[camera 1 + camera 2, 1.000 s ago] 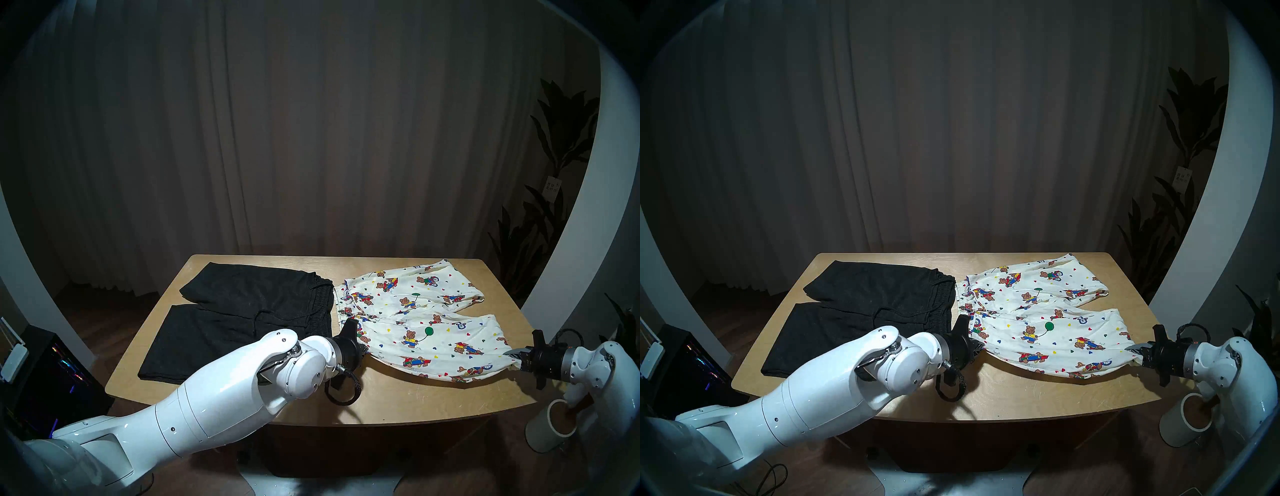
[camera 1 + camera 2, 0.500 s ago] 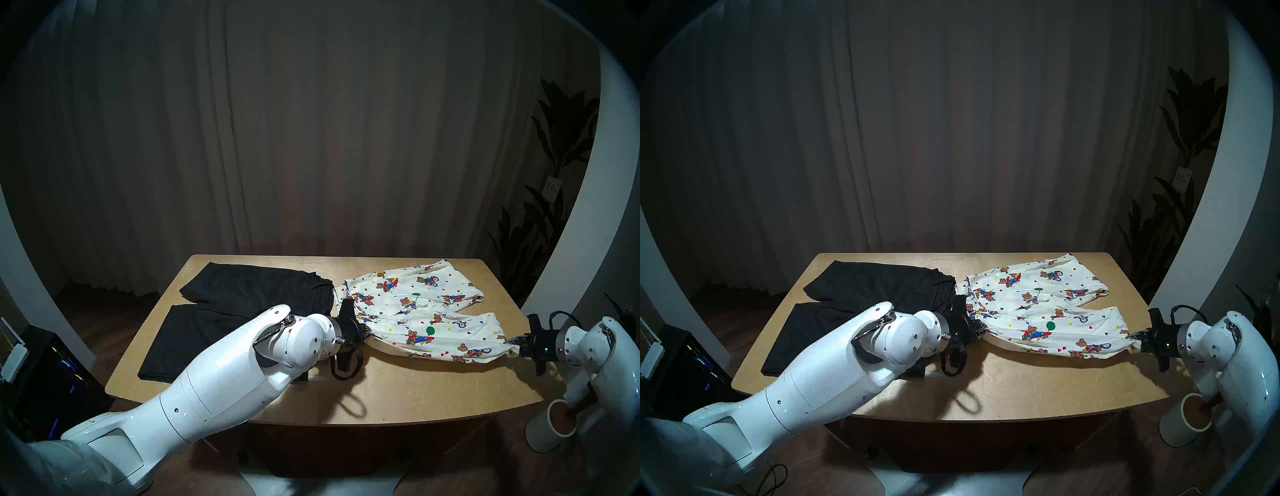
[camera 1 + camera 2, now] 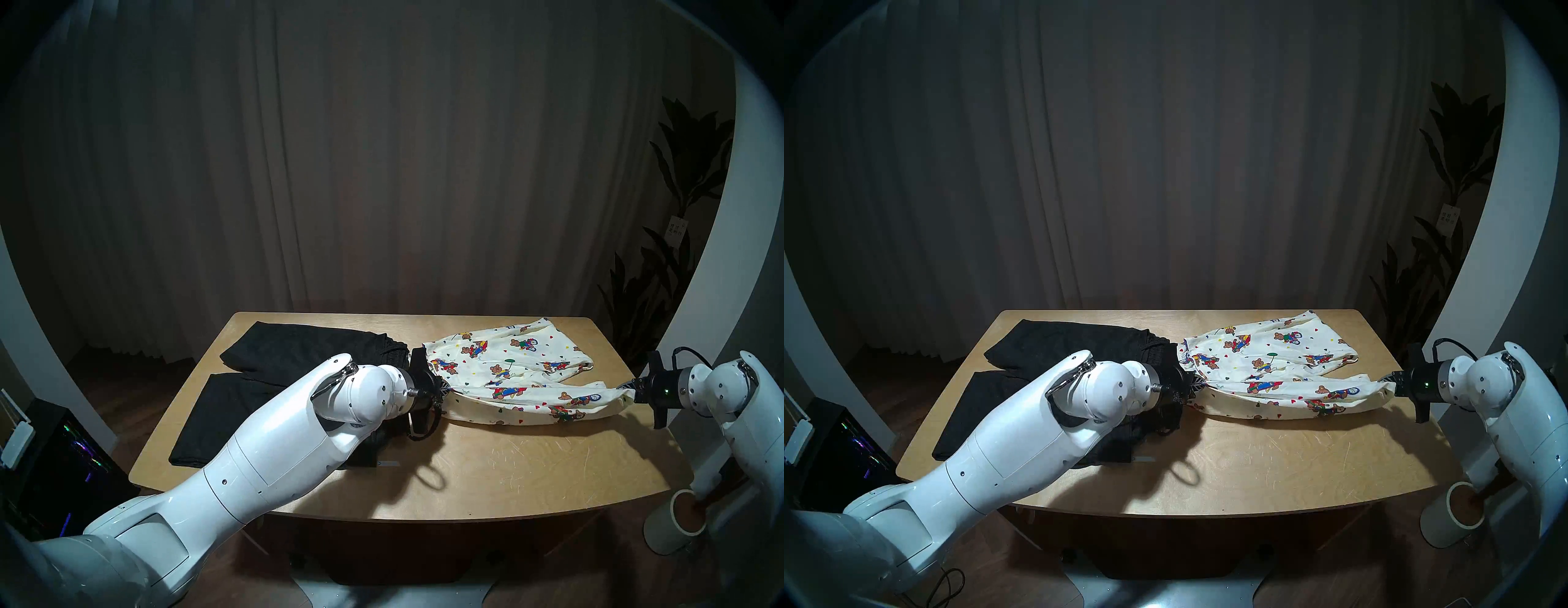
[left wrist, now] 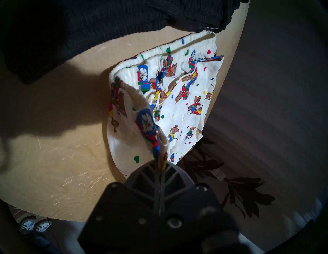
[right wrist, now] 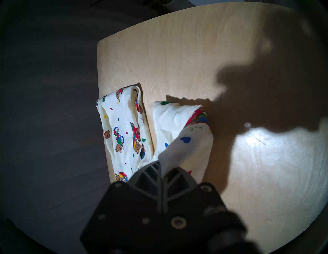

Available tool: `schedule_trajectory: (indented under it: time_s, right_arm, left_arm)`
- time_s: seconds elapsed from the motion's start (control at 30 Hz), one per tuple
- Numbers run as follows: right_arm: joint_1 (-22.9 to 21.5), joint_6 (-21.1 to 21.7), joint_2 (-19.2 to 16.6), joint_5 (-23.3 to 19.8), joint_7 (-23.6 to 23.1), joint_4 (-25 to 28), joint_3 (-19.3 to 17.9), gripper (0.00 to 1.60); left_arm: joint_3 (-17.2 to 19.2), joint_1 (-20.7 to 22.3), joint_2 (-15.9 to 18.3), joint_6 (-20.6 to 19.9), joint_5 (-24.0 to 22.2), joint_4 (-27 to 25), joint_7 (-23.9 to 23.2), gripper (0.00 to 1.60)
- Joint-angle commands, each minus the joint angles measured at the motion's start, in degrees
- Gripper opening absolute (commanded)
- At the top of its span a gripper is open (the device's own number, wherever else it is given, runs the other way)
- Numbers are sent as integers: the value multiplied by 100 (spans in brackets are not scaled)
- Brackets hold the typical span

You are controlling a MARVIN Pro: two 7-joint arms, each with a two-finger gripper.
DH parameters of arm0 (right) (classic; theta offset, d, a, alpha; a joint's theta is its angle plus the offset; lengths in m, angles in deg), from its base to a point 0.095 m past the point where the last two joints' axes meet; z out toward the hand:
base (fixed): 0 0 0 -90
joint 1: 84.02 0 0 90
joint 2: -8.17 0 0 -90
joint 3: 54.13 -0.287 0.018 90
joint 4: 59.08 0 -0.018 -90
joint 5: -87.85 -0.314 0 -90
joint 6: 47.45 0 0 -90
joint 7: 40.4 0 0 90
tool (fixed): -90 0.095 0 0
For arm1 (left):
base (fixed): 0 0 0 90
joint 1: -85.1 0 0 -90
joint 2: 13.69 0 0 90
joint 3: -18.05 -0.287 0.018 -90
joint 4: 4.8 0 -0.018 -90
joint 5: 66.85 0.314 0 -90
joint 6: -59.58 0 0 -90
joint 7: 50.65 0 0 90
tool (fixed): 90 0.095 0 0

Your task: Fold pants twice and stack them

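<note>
The teddy-bear shorts (image 3: pixel 505 373) were cream, printed with brown bears in red, blue and yellow clothes, small hearts in green, blue, red and yellow, and a green balloon. The other shorts (image 3: pixel 271 373) were plain charcoal-black knit. The table (image 3: pixel 509 475) was pale tan wood, faintly scratched.

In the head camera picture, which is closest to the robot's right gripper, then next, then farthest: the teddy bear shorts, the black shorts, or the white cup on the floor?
From the right gripper:
1. Teddy bear shorts: pinched in it, on the table's right side.
2. White cup: on the floor below the right arm.
3. Black shorts: across the table, on its left side.
</note>
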Motion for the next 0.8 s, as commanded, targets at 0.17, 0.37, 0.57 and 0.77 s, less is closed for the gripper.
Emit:
schedule_trajectory:
  time_s: [0.17,0.37,0.57,0.77]
  right_arm:
    - [-945,-686,-7,-53,57,60,516,0]
    - [-1265,-941,36,-19,33,5,726,0]
    - [-1569,-1092,89,34,15,-95,932,0]
    - [-2111,-1302,247,208,62,-315,1295,0]
  left_arm:
    - [236,703,-386,-88,54,434,-102,0]
    - [243,850,-532,-131,99,729,-106,0]
    - [214,938,-663,-159,143,955,-105,0]
    - [230,1100,-817,-185,208,1278,-107,0]
